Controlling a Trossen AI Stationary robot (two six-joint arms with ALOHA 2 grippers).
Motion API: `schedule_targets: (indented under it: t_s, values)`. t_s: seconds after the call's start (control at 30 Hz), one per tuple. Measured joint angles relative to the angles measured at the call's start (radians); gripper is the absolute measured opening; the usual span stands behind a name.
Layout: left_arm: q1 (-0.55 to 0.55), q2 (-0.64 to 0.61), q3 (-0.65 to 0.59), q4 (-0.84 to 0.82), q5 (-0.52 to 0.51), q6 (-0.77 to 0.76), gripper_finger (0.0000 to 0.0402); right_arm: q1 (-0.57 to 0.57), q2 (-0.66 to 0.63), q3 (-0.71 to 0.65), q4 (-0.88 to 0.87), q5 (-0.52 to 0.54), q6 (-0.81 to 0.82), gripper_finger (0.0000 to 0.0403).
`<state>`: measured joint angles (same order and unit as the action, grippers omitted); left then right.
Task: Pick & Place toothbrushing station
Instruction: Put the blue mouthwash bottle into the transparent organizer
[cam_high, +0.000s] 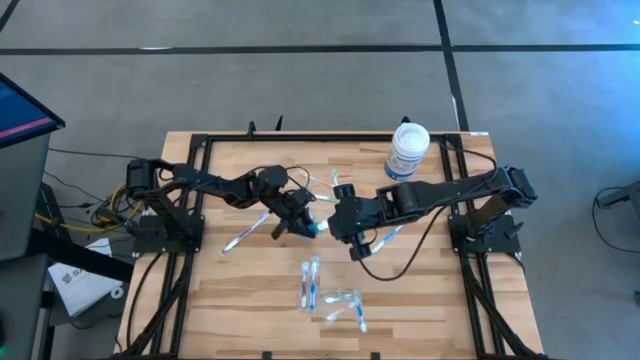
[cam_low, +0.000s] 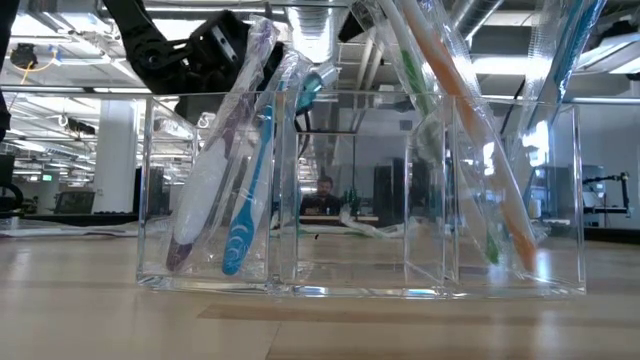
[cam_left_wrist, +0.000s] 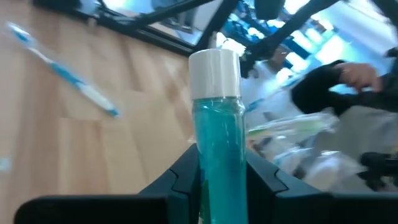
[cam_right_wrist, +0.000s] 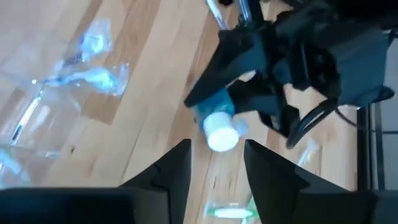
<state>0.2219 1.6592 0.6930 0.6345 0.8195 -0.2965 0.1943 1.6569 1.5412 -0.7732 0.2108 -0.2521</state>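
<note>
The teal tube (cam_left_wrist: 217, 155) is clenched in the left claw (cam_left_wrist: 217, 180) while the right claw (cam_right_wrist: 217, 165) is closing on its cap, where a mistimed handover risks a drop onto the table (cam_high: 230, 290).

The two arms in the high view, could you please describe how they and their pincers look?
Both the left arm and right arm are dark, slim and jointed, on black frame mounts. A black cable loops beneath the right pincer. The left pincer has angular matte black fingers.

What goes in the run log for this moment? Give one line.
left gripper: shut on teal tube | right gripper: closing on tube | stage: handover mid-table
</note>
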Motion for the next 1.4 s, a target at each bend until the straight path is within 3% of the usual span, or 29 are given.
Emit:
schedule_targets:
  t_s: [0.2, 0.47, 0.9, 1.4]
  values:
    - [-0.049, 0.000, -0.016, 0.022, -0.119, 0.122, 0.0068, 0.021, -0.029, -0.003, 0.008, 0.000, -0.001, 0.0107]
    - [-0.143, 0.018, -0.018, 0.075, -0.192, 0.196, 0.0068, 0.035, -0.033, -0.003, 0.014, 0.000, -0.001, 0.0098]
    - [-0.188, 0.291, -0.018, 0.525, -0.128, 0.106, 0.0068, 0.040, -0.032, -0.003, 0.018, 0.000, 0.000, 0.0098]
    - [-0.268, 0.296, -0.018, 0.567, -0.152, 0.166, 0.0068, 0.041, -0.032, -0.003, 0.018, 0.000, 0.001, 0.0098]
